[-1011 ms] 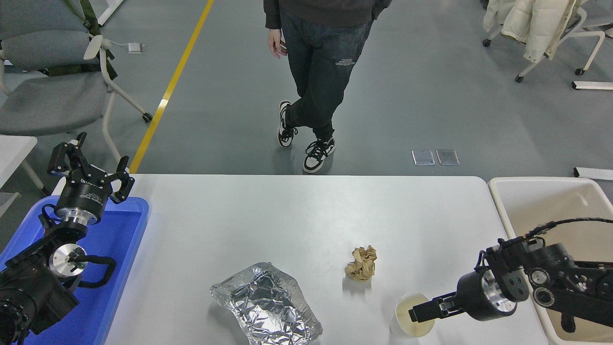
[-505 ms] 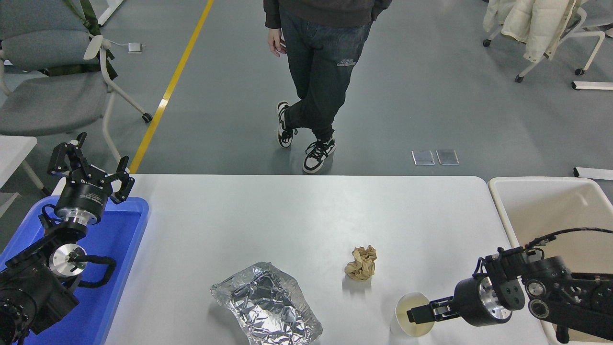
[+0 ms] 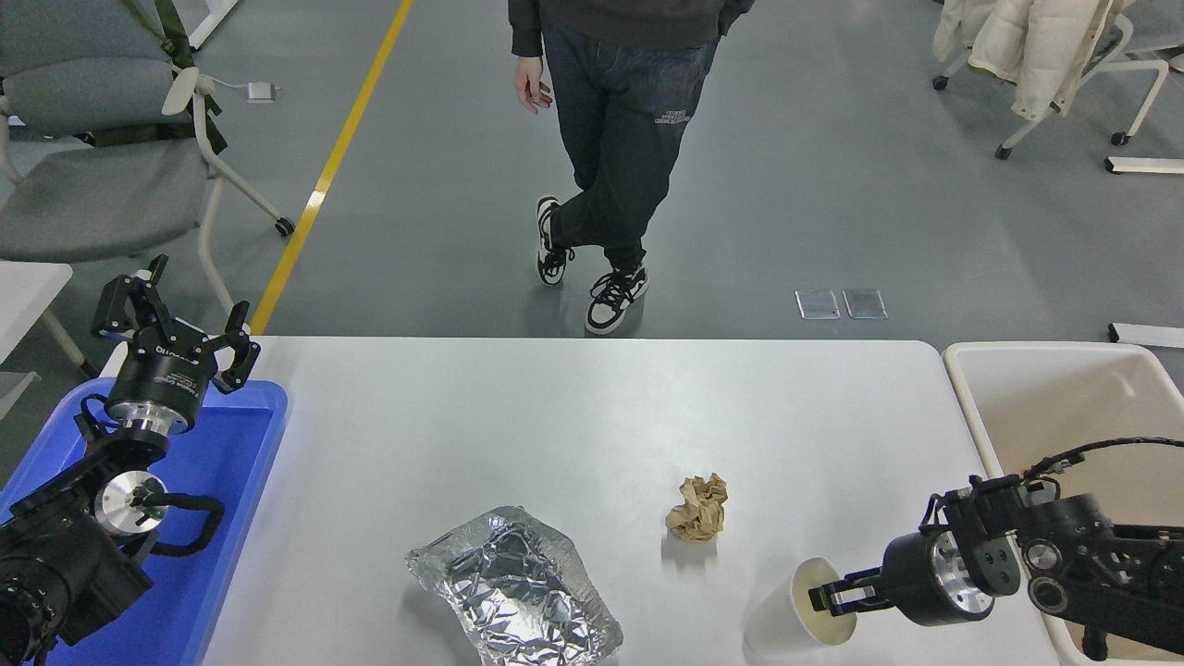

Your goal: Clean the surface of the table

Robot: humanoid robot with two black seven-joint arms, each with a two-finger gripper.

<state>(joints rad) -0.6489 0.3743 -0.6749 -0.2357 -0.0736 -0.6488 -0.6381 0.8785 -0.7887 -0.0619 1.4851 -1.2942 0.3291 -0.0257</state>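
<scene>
While the right claw (image 3: 826, 596) clamps one paper cup (image 3: 807, 612) by its rim, tilted, near the front right corner, one brown paper wad (image 3: 698, 508) and one foil sheet (image 3: 514, 585) lie on the table surface (image 3: 518, 416), white, matte, round-cornered. Beige tub (image 3: 1064, 388) at the right edge, blue tray (image 3: 236, 453) at the left; left claw (image 3: 176, 319) spread above it.

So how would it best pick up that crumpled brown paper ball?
Judging by its look, from straight above, pinching across the middle of the crumpled brown paper ball. It sits alone on the table surface, lumpy and soft with no handle, so any opposing sides should squeeze in.
</scene>
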